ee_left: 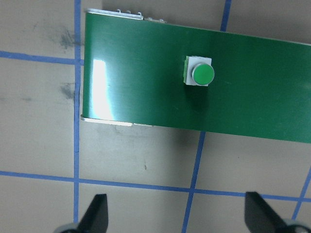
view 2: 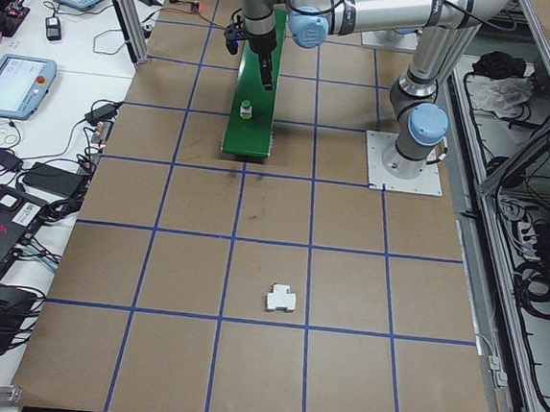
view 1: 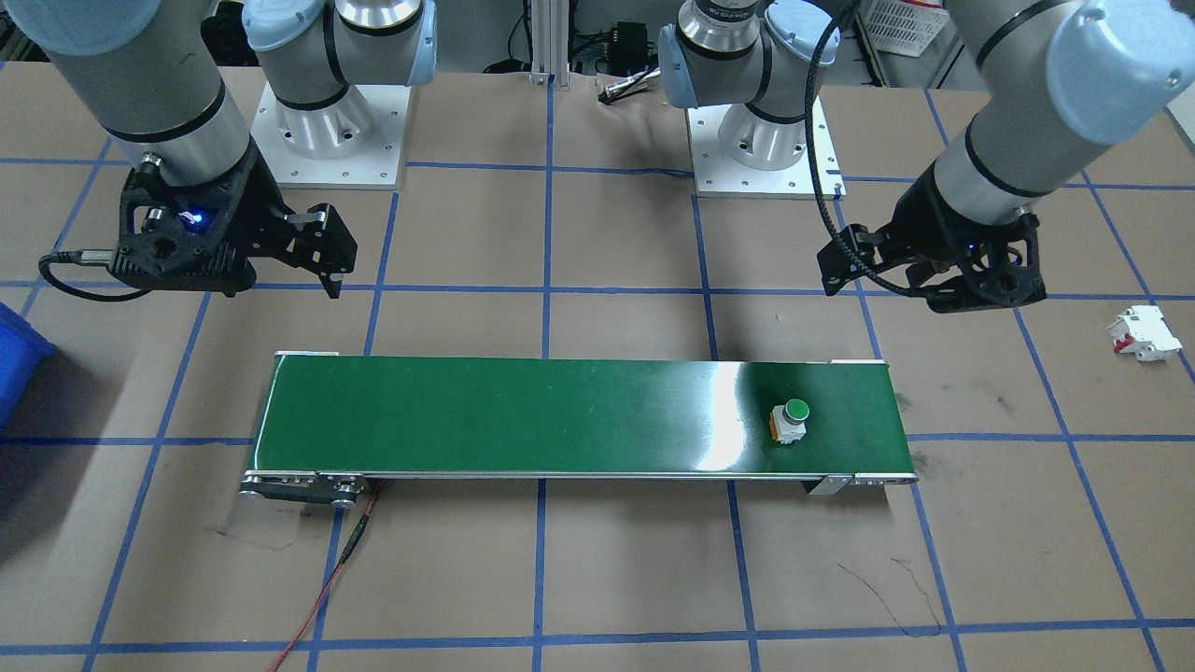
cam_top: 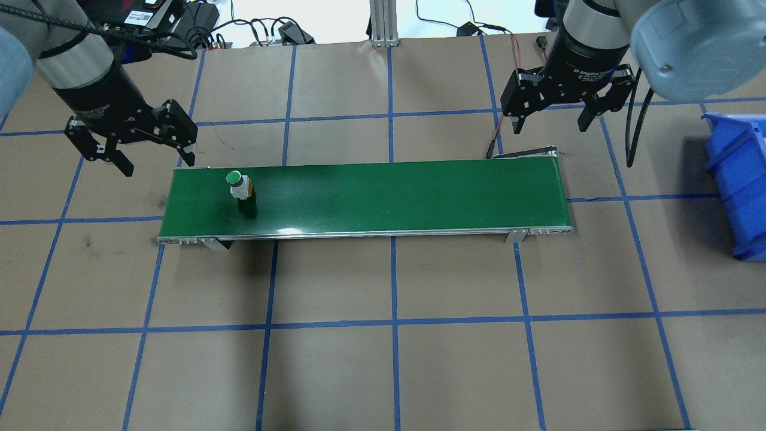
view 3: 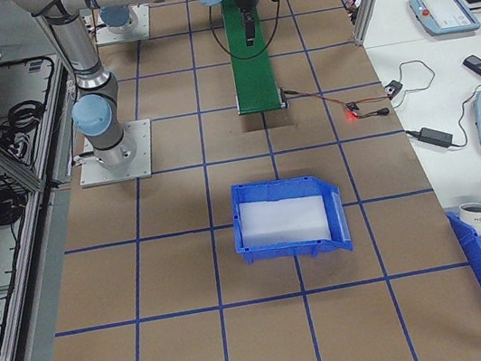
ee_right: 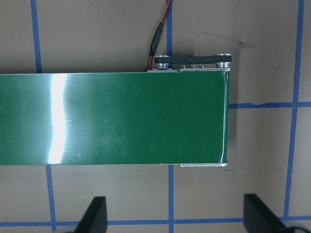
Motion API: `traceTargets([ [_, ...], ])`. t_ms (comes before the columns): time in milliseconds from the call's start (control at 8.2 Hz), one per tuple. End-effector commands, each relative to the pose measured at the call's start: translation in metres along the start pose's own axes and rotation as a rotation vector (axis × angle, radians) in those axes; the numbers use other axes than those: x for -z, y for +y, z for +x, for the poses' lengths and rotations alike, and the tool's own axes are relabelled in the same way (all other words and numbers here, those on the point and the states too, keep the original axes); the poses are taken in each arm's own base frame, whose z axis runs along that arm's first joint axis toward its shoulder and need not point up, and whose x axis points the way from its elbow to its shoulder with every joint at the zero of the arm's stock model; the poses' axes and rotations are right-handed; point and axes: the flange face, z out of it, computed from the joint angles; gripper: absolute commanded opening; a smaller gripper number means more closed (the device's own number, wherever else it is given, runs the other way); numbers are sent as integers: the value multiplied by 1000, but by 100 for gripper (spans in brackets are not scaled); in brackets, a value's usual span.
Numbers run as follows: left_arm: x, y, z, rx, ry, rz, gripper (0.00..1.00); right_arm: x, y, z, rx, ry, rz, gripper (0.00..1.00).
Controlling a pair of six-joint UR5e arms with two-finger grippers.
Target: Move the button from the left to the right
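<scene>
The button (cam_top: 238,185), green cap on a white body with an orange base, stands upright on the green conveyor belt (cam_top: 389,197) near its left end. The front view shows the button (view 1: 792,420) at that view's right. My left gripper (cam_top: 158,164) hovers open and empty high above the belt's left end, apart from the button. In the left wrist view the button (ee_left: 200,73) lies ahead of the open left gripper (ee_left: 177,213). My right gripper (cam_top: 550,127) hangs open and empty high above the belt's right end. The right wrist view shows only the bare belt (ee_right: 121,119).
A blue bin (cam_top: 739,179) sits on the table beyond the belt's right end. A white boxy part with red marks (view 1: 1144,333) lies on the table beyond the belt's left end. A red wire (view 1: 327,588) runs from the belt's right end. A desk with tablets stands along one side of the table.
</scene>
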Motion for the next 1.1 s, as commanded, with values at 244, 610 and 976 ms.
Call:
traceTargets([
  [244, 34, 2, -24, 51, 7, 25, 100, -33, -43, -15, 9, -137, 79, 100],
  [610, 42, 8, -30, 48, -13, 42, 100, -68, -65, -30, 10, -258, 61, 100],
  [976, 34, 5, -35, 50, -51, 28, 100, -93, -73, -42, 10, -354, 41, 100],
])
